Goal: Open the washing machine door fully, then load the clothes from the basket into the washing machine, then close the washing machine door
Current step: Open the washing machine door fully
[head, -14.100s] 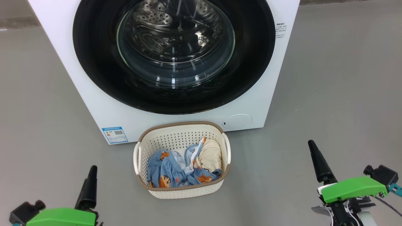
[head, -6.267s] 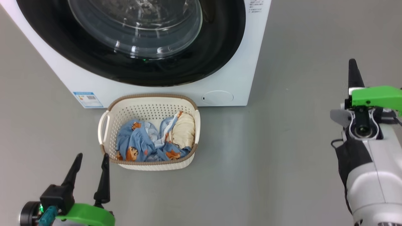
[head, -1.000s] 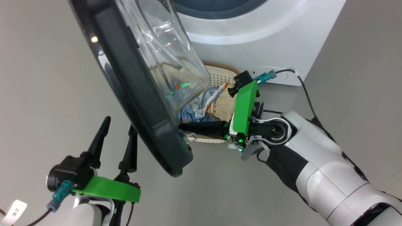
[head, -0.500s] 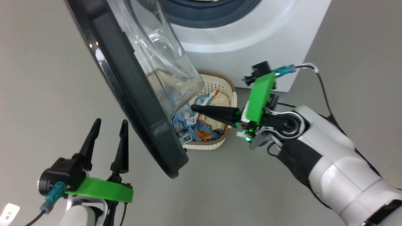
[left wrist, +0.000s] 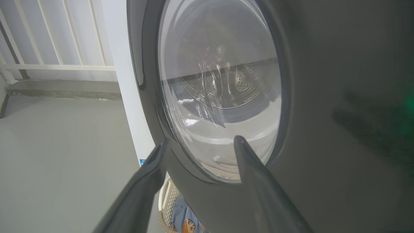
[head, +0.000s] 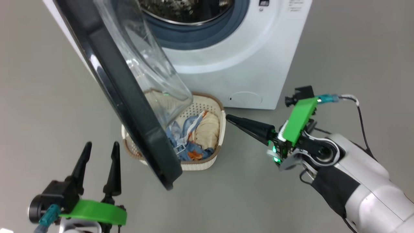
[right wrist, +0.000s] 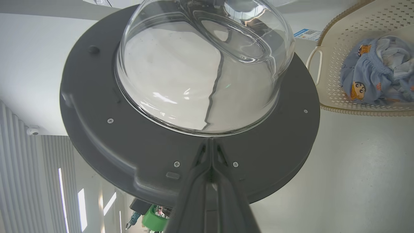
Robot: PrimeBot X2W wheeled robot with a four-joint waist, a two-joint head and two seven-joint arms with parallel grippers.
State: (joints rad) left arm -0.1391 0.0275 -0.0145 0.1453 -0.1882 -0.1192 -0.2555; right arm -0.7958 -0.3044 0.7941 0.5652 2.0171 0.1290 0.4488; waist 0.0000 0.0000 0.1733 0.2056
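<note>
My left pincer sits nearest, in the lower left of the head view. Its wrist is low and its two dark fingers point straight up the frame, spread wide with nothing between them, just left of the lower edge of the washing machine door. In its own wrist view those spread fingers face the door's glossy outer side, with the round window between them. My right arm enters from the lower right corner. The pale forearm angles up toward the centre and the wrist is turned so the pincer lies almost level, pointing left. Its fingers are clenched into a single spike, empty, with the tip just beside the right rim of the basket and clear of the door. The door stands swung out, seen edge-on from upper left down to lower centre, its glass bowl bulging right over the basket. The basket rests on the grey floor, holding the clothes, blue print and cream. Beyond it, the washing machine shows its open drum at the top.
</note>
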